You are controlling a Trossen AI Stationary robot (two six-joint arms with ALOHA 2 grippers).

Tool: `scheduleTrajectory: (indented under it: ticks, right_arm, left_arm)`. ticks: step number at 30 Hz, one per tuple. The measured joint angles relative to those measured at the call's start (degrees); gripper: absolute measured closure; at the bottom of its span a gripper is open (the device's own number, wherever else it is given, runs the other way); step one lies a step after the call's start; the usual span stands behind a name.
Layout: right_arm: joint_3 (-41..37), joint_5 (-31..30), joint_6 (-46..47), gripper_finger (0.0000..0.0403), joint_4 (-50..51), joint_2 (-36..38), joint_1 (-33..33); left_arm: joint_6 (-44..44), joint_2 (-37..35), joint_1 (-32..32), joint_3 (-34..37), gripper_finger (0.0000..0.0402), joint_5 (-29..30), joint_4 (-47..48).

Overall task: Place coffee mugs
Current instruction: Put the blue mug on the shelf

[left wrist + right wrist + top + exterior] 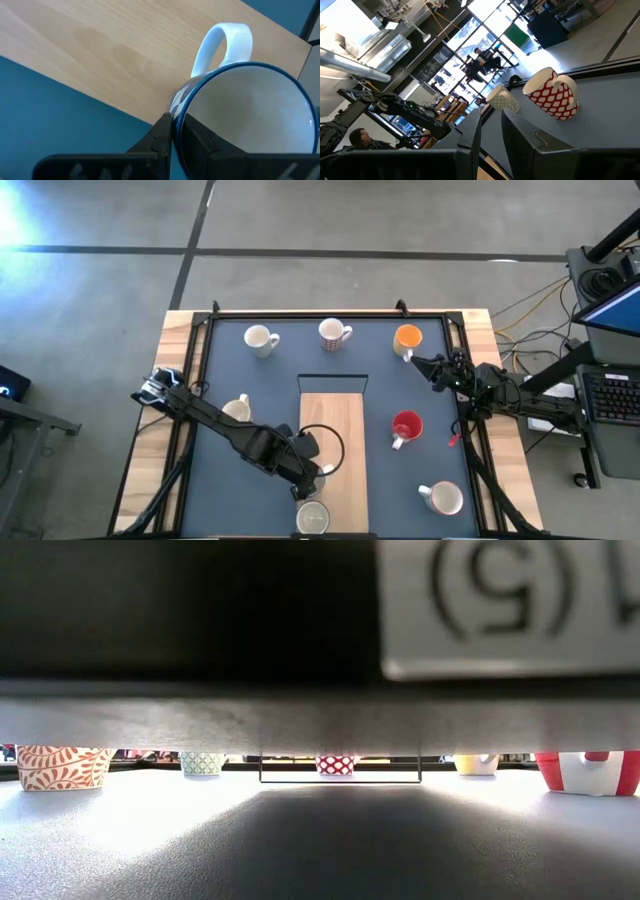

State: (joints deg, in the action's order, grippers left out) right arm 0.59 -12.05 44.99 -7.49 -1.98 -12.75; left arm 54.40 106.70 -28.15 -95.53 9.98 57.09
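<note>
Left wrist view: left gripper (172, 132) clenched on rim of blue-rimmed mug (250, 115), mug at near end of wooden board (333, 442). Lower level, release only once seated. Right gripper (425, 366) beside orange mug (407, 338), far right of board, parted, holding nothing.

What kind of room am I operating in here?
Probably a robotics lab or workshop: bare concrete floor around the table, a keyboard and cables beside it, and large windows with people beyond.
</note>
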Motion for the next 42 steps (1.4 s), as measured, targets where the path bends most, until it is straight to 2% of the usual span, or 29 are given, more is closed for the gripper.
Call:
scheduleTrajectory:
  ticks: [42]
  right_arm:
    - [0.01,0.00,0.00,0.0337,0.00,0.00,0.00]
  left_arm:
    - [-2.50,-0.14,0.29,2.19,0.0385,1.51,-2.86]
